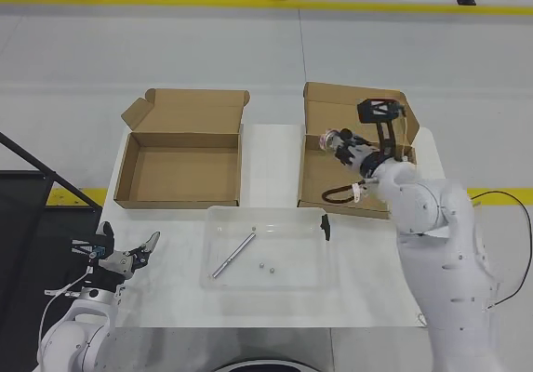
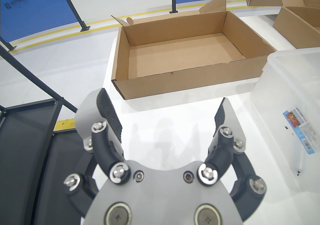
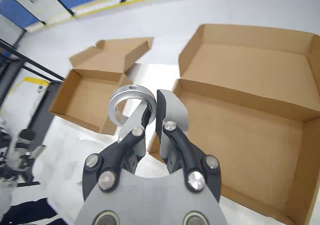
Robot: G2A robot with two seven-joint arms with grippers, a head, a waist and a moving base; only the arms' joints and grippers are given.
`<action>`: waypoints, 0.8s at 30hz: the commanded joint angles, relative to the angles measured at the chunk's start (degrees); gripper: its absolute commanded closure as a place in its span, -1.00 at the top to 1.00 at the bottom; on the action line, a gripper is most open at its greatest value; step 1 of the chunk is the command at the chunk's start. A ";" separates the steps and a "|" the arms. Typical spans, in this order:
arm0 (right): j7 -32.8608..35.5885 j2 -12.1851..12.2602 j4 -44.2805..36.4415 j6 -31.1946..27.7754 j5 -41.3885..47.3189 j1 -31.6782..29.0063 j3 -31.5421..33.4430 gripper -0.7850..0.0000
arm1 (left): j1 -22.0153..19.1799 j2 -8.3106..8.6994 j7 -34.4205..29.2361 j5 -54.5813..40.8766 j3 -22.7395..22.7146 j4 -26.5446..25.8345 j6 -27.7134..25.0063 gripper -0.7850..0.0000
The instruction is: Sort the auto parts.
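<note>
My right gripper [image 3: 152, 108] is shut on the rim of a silver metal ring [image 3: 125, 97], held in the air above the far left corner of the right cardboard box [image 3: 250, 120]. From above, that gripper [image 1: 337, 144] and the ring [image 1: 327, 140] hang over the right box [image 1: 317, 191]. My left gripper [image 2: 162, 110] stands open with nothing between its fingers, low over the table's front left corner, seen from above as the left gripper [image 1: 147, 245]. A clear plastic tray [image 1: 266, 272] holds a metal rod [image 1: 234, 255] and two small round parts [image 1: 267, 267].
The left cardboard box [image 1: 179, 172] stands open and bare inside, also the left box [image 2: 185, 53] ahead of my left gripper. A small black part [image 1: 326, 226] lies at the tray's right rim. A dark frame [image 1: 6, 251] borders the table's left side.
</note>
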 commanded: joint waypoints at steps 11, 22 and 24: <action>7.01 -1.56 22.48 1.35 -15.30 11.36 -11.89 -1.00 | 0.00 0.00 0.00 0.00 0.00 0.00 0.00 1.00; 11.46 -3.48 35.89 -1.72 -13.05 17.48 -16.07 -1.00 | 0.00 0.00 0.00 0.00 0.00 0.00 0.00 1.00; 11.47 -3.78 37.48 -1.95 -11.97 18.15 -16.25 -0.74 | 0.00 0.00 0.00 0.00 0.00 0.00 0.00 1.00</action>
